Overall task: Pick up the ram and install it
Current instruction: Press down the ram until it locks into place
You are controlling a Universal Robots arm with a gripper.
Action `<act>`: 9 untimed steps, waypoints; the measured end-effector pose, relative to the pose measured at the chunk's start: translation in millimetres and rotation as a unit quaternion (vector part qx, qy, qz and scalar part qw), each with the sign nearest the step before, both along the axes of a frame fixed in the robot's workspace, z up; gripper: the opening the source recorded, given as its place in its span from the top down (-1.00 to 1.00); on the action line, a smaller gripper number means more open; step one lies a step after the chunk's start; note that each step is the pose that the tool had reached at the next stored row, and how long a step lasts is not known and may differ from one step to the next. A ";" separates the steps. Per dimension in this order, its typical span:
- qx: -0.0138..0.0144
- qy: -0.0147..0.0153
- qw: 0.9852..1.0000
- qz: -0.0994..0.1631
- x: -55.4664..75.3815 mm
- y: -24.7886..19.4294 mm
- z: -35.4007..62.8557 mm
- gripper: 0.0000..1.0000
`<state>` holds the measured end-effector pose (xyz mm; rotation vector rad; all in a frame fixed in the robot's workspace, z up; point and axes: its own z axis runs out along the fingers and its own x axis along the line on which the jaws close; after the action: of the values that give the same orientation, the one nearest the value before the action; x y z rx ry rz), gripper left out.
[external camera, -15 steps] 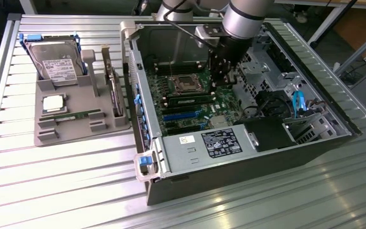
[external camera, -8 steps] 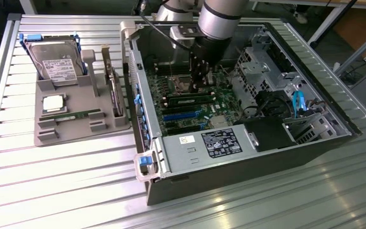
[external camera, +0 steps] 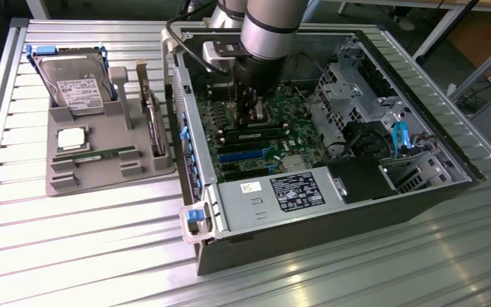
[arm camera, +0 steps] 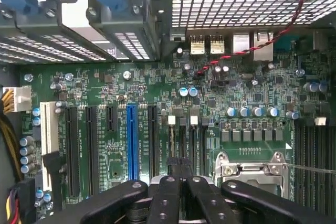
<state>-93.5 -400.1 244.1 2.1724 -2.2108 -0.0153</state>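
Reaching down from above with the arm (external camera: 271,25) into the open computer case (external camera: 314,236), lying on its side on the ribbed metal bench (external camera: 75,256). Holding the tool (external camera: 250,118) low over the motherboard (arm camera: 105,77), fingers pressed together, with no gap to see between them in the wrist view. Not possible to tell if something thin is pinched between the tips. Directly under the tool, in the exterior view, the ram (external camera: 258,135): long and narrow, with dark chips, standing on its edge in a slot on the board, parallel with the long card slots. Not clear if touching the tool or just below it. In the wrist view, the black fingertips (arm camera: 173,182) over the short slots with white clips, between the blue slot (arm camera: 131,140) and the silver processor socket (arm camera: 252,169), with a red cable (arm camera: 252,50) crossing above near the rear ports. At the near end of the case, the power supply (external camera: 288,192) with its label. Beside the case, on the exterior view's left, a grey tray (external camera: 66,182) carrying a twin stick (external camera: 100,155) standing on its edge, a square silver processor (external camera: 72,137) just behind it, a hard drive (external camera: 75,89) leaning upright at the far end, and an expansion card (external camera: 151,121) standing on edge nearest to the case.
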 end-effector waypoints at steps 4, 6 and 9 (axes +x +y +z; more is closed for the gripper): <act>0.000 0.000 1.000 0.000 -9.2 -0.1 -4.9 0.80; 0.000 0.000 1.000 0.000 -9.3 -0.2 -7.2 0.80; 0.000 0.000 1.000 0.000 -9.2 -0.4 -12.2 0.80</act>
<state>-102.7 -400.5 231.8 2.1721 -2.2105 -0.0151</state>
